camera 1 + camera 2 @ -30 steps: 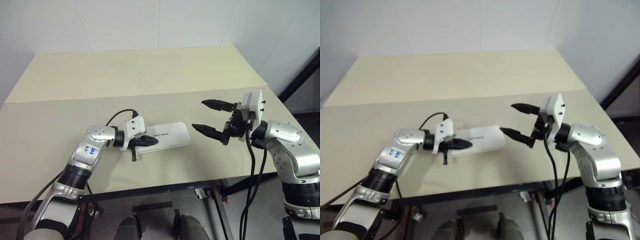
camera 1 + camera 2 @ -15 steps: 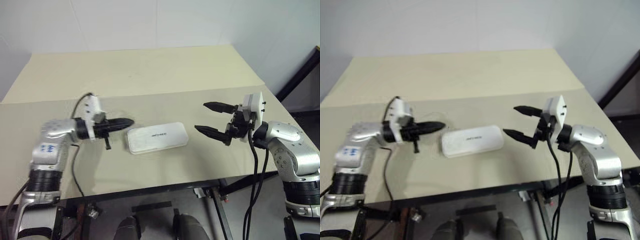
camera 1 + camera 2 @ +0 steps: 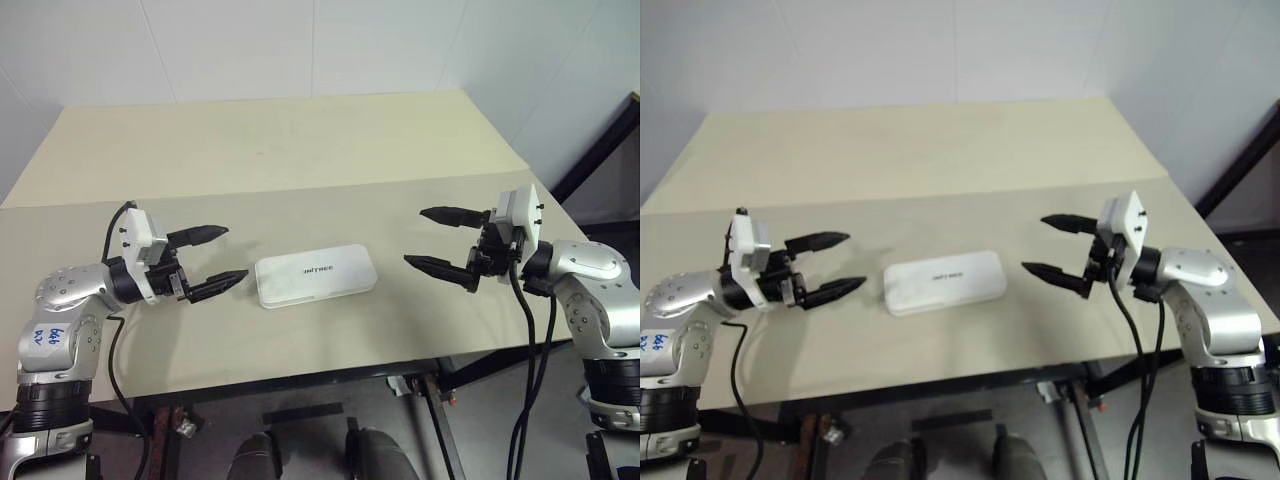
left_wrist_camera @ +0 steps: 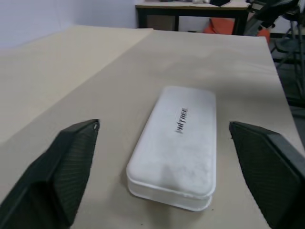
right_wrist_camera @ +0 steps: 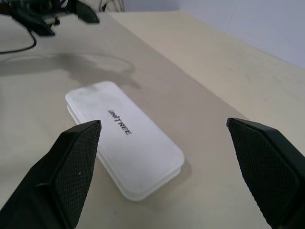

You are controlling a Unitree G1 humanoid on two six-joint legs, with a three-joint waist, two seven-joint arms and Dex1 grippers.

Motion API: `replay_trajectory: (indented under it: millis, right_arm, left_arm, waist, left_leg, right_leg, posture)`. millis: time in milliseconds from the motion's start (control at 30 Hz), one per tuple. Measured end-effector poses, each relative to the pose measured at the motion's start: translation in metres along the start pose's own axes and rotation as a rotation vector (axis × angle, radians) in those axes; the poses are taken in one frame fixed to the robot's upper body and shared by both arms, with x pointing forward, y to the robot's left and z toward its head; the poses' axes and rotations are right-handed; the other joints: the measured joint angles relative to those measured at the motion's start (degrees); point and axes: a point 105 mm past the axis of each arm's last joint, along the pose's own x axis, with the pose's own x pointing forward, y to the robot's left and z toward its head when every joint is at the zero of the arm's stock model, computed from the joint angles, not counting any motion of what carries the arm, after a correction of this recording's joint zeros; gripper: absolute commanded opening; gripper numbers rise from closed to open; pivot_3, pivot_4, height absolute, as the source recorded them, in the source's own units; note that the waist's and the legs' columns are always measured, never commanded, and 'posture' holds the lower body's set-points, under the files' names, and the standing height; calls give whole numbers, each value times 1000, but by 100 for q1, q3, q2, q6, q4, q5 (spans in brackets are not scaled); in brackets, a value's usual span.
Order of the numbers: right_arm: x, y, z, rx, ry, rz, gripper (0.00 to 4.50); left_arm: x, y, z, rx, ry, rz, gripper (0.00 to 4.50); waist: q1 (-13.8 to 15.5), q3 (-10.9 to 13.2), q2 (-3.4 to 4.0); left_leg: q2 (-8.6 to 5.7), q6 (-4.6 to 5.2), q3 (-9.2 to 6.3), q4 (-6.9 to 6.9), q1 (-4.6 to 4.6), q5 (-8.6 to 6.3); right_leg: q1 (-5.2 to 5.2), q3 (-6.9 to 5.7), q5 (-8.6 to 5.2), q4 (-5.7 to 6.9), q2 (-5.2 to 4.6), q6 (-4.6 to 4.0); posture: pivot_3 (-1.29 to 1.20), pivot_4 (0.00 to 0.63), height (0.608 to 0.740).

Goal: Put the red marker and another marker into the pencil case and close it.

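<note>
The white pencil case [image 3: 315, 277] lies closed and flat on the table, its lid with the small grey logo facing up. The red marker and the other marker are out of view. My left gripper [image 3: 235, 253] is open, held level a short way left of the case and pointing at it, with nothing between its fingers [image 4: 62, 167]. My right gripper [image 3: 414, 236] is open too, hovering to the right of the case and aimed at it. The case [image 4: 176, 143] sits between the finger pairs in both wrist views, touched by neither gripper.
The beige table [image 3: 300, 150] has a seam running across it behind the case. Its front edge [image 3: 300, 372] lies close below both arms. A dark post [image 3: 600, 140] stands past the right corner. Other furniture [image 4: 190, 14] stands beyond the table's end.
My left gripper came off the case's left end, swung left and a little up, and opened wide. The case lies closed where it was. The right gripper drifted slightly right, still open.
</note>
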Motion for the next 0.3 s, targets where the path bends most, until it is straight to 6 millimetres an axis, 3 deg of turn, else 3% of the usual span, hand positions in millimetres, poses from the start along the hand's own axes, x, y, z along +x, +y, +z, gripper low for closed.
replay_trajectory:
  millis: [300]
  right_arm:
    - [-4,-6,-7,-4,11,-16,4500]
  left_arm:
    - [-1,1,2,31,16,18,4453]
  waist:
    - [-3,0,-1]
  left_leg:
    - [0,-1,2,0,0,-1]
  right_leg:
    - [0,0,0,-3,0,0]
  posture:
    - [0,150,740]
